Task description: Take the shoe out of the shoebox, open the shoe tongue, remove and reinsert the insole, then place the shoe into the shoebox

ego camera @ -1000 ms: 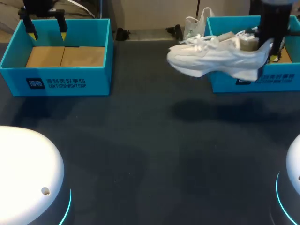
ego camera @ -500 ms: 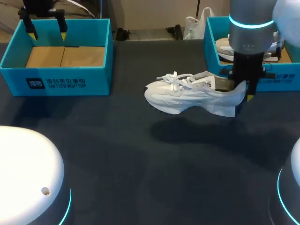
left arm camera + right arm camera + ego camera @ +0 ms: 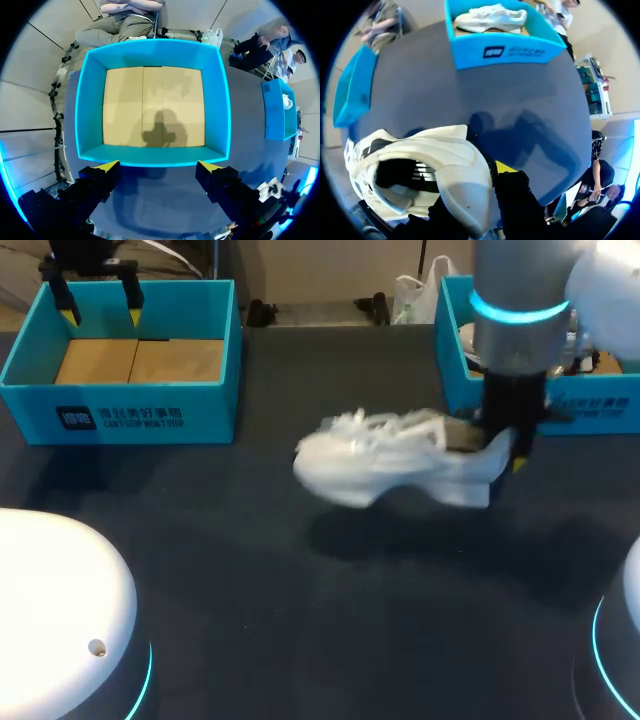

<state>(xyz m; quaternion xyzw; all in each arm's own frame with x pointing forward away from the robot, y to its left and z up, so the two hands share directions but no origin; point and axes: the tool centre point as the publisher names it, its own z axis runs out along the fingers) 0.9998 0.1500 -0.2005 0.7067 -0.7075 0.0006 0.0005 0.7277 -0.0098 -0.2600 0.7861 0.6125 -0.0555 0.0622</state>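
Head view. Item: white shoe (image 3: 400, 465), held low over the tabletop (image 3: 250, 570), just in front of the right shoebox (image 3: 560, 410). Right jaws are clenched on its heel. Left jaws hang over the left shoebox (image 3: 120, 410).

Left wrist view. Left jaws released, gripping nothing.

Right wrist view. Heel collar pinched; a second shoe (image 3: 492, 20) lies in the box ahead.

Handling note: I'd set the sole flat, laces toward my left arm, and let go only once it rests.
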